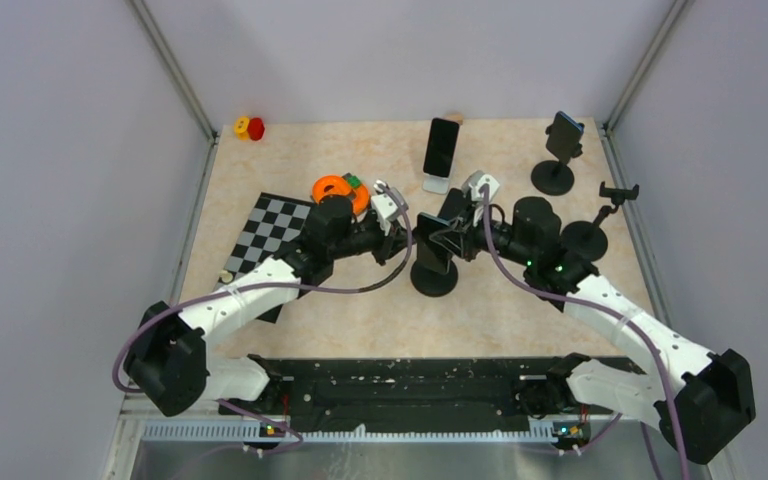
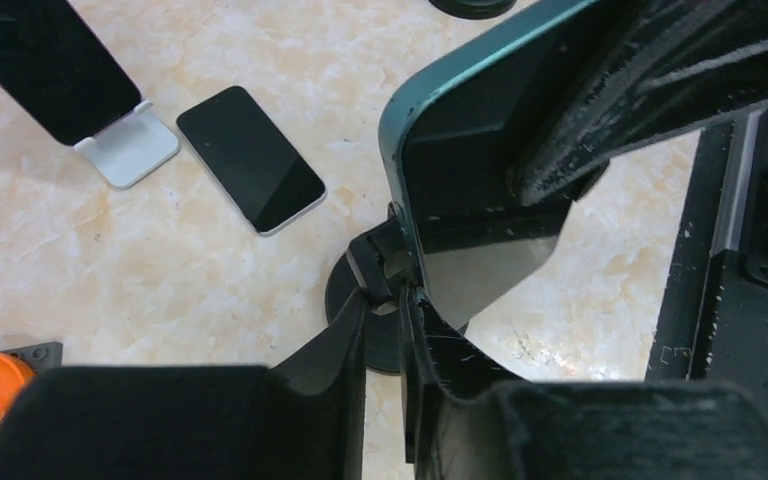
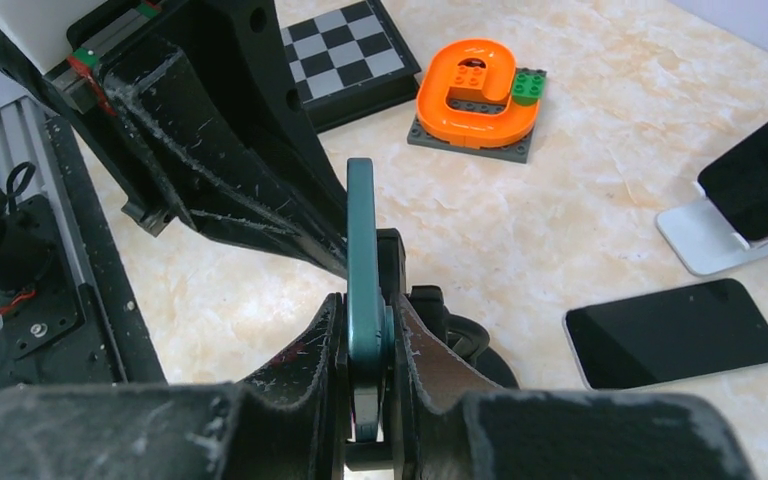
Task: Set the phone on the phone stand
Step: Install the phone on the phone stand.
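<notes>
A teal-edged phone (image 3: pixel 361 250) with a dark screen stands upright over a black phone stand with a round base (image 1: pixel 433 279) at the table's middle. My right gripper (image 3: pixel 367 322) is shut on the phone's edge and holds it at the stand's head. In the left wrist view the phone (image 2: pixel 460 150) fills the upper right, with a right finger across it. My left gripper (image 2: pixel 386 296) is closed on the stand's black clamp arm (image 2: pixel 378 262), just above the stand's base (image 2: pixel 345 300). In the top view the two grippers meet at the stand, left (image 1: pixel 407 228) and right (image 1: pixel 452 236).
A second phone (image 2: pixel 250 158) lies flat on the table beside a white stand (image 2: pixel 128 150) holding another phone. Two more black stands (image 1: pixel 557 150) (image 1: pixel 600 225) are at the right. An orange toy (image 1: pixel 338 190) and a checkerboard (image 1: pixel 270 235) are at the left.
</notes>
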Robot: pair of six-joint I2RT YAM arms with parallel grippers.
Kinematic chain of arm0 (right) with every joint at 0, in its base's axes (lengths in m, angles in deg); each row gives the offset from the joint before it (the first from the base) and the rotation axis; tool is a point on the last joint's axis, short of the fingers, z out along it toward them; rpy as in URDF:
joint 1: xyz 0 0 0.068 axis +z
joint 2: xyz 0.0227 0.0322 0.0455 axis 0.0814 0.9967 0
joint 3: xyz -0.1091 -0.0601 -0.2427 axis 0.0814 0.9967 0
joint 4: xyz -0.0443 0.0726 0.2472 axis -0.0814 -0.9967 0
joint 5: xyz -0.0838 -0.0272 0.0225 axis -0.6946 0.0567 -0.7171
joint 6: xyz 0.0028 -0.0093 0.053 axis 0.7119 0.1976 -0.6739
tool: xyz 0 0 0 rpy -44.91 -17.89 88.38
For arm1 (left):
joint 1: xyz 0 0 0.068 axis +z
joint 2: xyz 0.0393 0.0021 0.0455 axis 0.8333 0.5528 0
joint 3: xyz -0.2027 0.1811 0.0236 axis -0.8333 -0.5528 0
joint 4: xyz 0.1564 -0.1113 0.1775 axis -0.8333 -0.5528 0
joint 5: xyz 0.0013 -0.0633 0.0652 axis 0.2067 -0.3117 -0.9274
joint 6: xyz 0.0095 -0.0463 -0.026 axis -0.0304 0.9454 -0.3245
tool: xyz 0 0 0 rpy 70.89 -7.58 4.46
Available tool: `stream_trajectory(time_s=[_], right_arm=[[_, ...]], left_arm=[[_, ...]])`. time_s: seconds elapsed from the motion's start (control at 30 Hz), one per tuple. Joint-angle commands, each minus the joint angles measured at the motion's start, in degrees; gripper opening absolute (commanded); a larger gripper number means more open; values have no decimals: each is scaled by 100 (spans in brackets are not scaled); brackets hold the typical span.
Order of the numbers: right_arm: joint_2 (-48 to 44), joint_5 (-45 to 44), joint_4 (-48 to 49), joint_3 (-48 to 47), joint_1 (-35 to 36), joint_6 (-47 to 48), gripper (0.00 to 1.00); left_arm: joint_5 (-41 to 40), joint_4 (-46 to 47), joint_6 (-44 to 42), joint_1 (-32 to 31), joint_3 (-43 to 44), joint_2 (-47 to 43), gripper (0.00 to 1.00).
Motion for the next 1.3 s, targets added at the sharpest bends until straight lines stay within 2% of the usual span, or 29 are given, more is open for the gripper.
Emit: stream_trajectory(time_s=[0.0,0.17,0.43,0.57,0.67,0.77,0.8,1.03,1.1,1.17,1.27], right_arm=[[165,-1087,174,328,-501,563,0],[-6,-990,265,378,-561,799,0],[-114,-527,312,481,-676,807,0],[-135,-185,456,625,-728,821,0],[-181,-67,515,708,-733,912,0],[-266,-44,476,750,-745,1027,11],[-301,20,452,751,-758,1055,17],[-390,427,-140,475,-863,1341,53],[-446,597,-239,419,-953,1389,57],[-503,927,-529,377,-1043,1494,70],[-640,1115,-864,309,-1102,1661,75]], left_arm=[[1724,-520,120,-341,9,-345,22],[1800,-692,65,-343,107,-444,33],[1537,-806,-121,-332,180,-553,40],[1250,-916,-339,-332,326,-529,51],[1003,-1187,-519,-323,574,-456,63],[906,-1480,-817,-267,948,-299,73],[947,-1565,-985,-212,1069,-233,76],[1783,-2833,-2214,117,2536,687,98],[1996,-3182,-2605,209,2927,935,99],[2117,-3531,-3010,269,3358,1225,99],[2239,-4258,-3545,306,4158,1801,99]])
